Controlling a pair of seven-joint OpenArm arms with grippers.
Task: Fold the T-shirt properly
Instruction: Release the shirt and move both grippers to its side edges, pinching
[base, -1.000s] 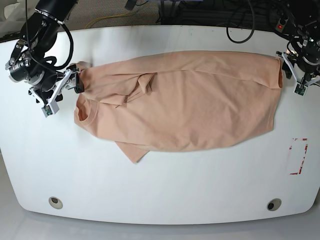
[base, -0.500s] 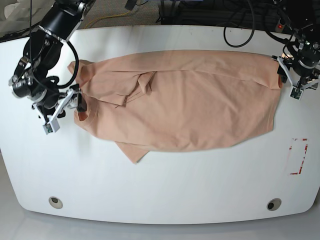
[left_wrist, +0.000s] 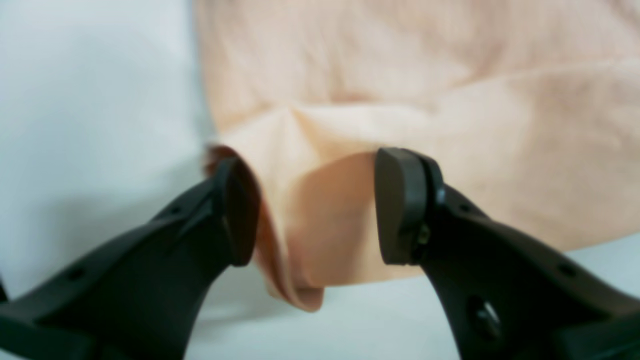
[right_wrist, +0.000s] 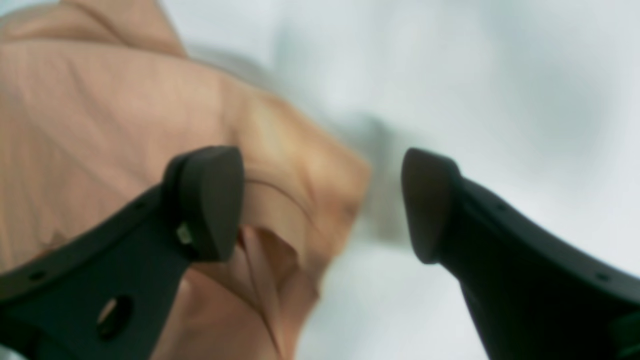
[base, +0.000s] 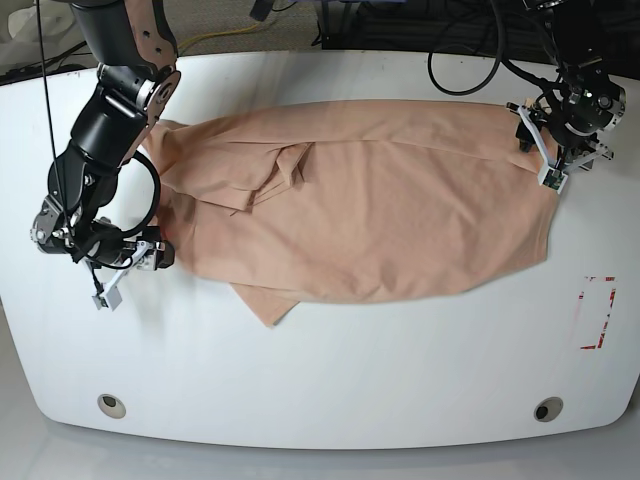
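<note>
The peach T-shirt (base: 380, 200) lies spread sideways across the white table (base: 330, 380), with a folded flap at its front left. My left gripper (base: 537, 145) hangs over the shirt's far right corner. In the left wrist view it (left_wrist: 315, 205) is open, with a raised fold of the shirt (left_wrist: 450, 100) between its jaws. My right gripper (base: 140, 262) is at the shirt's left edge. In the right wrist view it (right_wrist: 322, 205) is open, one finger over the shirt's (right_wrist: 100, 110) edge and the other over bare table.
A red-marked rectangle (base: 597, 312) sits on the table at the right. Two round holes (base: 112, 405) (base: 547, 408) lie near the front edge. Cables run along the back edge behind the arms.
The right arm has swung from the shirt's far left corner toward the front along its left edge. The left arm has moved back and inward over the far right corner. The shirt lies much as before.
</note>
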